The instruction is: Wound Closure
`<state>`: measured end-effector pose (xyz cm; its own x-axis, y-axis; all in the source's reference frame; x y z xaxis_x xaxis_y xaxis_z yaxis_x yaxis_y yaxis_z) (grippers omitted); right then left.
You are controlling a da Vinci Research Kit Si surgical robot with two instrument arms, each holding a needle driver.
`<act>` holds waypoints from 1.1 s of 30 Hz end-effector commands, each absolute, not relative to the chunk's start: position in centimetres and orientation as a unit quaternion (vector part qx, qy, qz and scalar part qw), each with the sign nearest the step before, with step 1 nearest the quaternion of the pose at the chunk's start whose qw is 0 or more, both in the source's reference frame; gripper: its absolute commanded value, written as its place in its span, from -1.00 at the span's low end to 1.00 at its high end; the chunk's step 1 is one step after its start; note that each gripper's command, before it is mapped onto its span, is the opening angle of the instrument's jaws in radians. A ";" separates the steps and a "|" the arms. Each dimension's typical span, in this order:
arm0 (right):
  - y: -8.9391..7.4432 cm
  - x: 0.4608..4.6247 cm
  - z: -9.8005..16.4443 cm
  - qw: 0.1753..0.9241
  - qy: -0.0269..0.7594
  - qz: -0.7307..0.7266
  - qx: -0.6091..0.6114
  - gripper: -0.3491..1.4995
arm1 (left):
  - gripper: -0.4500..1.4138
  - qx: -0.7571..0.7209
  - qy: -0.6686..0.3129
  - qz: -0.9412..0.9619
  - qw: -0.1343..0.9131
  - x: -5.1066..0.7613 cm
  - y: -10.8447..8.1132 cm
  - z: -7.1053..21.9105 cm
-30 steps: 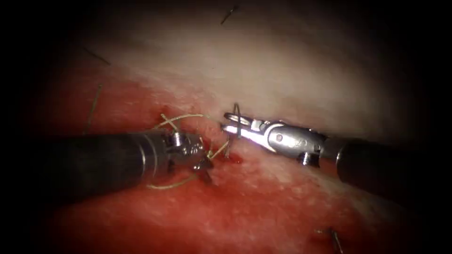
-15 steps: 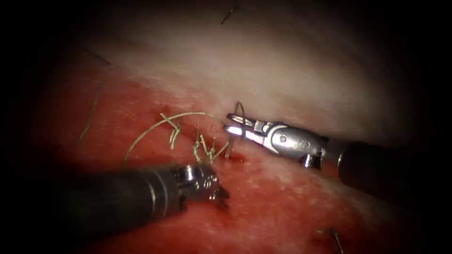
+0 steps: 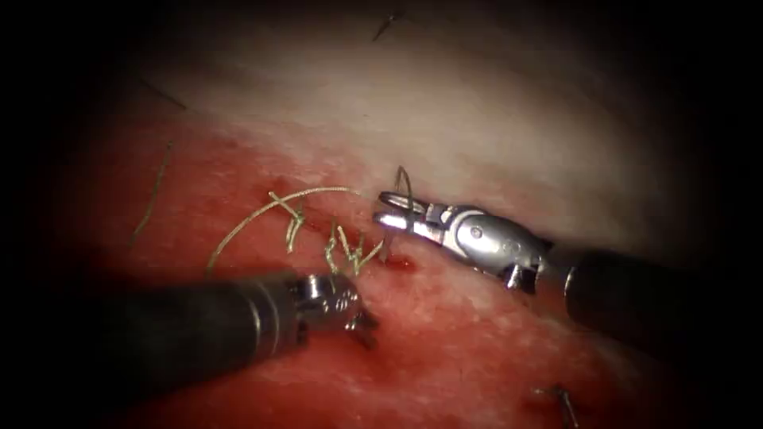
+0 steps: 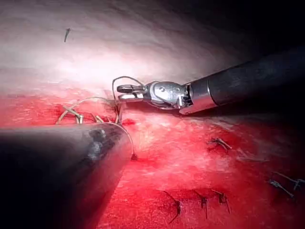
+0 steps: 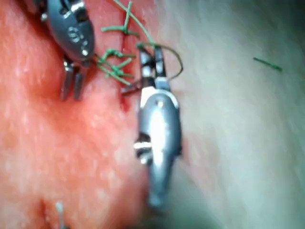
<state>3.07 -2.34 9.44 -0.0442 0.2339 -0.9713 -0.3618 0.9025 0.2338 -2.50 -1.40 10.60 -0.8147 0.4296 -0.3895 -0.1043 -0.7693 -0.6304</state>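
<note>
Right end effector grips the needle at the cut.
The right end effector (image 3: 391,211) is clenched on the curved needle (image 3: 404,183) mid-curve, one end entering the tissue (image 3: 477,111). The left end effector (image 3: 362,322), holding nothing, jaws nearly together, hovers near the knotted thread (image 3: 342,250).

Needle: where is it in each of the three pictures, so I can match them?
Endoscope view: the needle arcs across the right tool's shut jaws.
Left wrist view: the needle loops over those jaws.
Right wrist view: the needle curves beside those jaws.
Shared landmark: the knotted thread next to them.
</note>
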 end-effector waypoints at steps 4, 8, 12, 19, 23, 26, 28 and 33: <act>-2.3 3.12 9.5 0.692 0.688 0.216 -0.045 -1.00 | -0.55 -0.268 -0.311 0.900 0.144 -2.59 -1.5 10.7; -2.3 3.11 9.5 0.697 0.684 0.212 -0.040 -1.00 | -0.55 -0.269 -0.314 0.899 0.142 -2.61 -1.5 10.8; -2.3 3.09 9.5 0.701 0.682 0.202 -0.046 -1.00 | -0.55 -0.268 -0.315 0.899 0.143 -2.60 -1.5 10.8; -2.3 3.10 9.6 0.710 0.679 0.177 -0.055 -1.00 | -0.55 -0.267 -0.317 0.898 0.146 -2.56 -1.5 10.9; -2.4 3.12 9.6 0.717 0.676 0.162 -0.051 -1.00 | -0.55 -0.268 -0.318 0.898 0.144 -2.52 -1.5 10.9; -2.4 3.12 9.6 0.716 0.678 0.160 -0.048 -1.00 | -0.55 -0.268 -0.318 0.898 0.144 -2.52 -1.5 10.9; -2.3 3.12 9.6 0.714 0.679 0.163 -0.049 -1.00 | -0.55 -0.268 -0.317 0.898 0.144 -2.53 -1.5 10.9; -2.3 3.14 9.4 0.706 0.686 0.169 -0.049 -1.00 | -0.55 -0.267 -0.318 0.898 0.146 -2.54 -1.5 10.9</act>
<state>3.05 -2.30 9.39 0.0034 0.1765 -0.9843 -0.3068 0.9370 0.1669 -2.48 -1.45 10.87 -0.8154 0.4312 -0.3864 -0.0927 -0.7560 -0.6480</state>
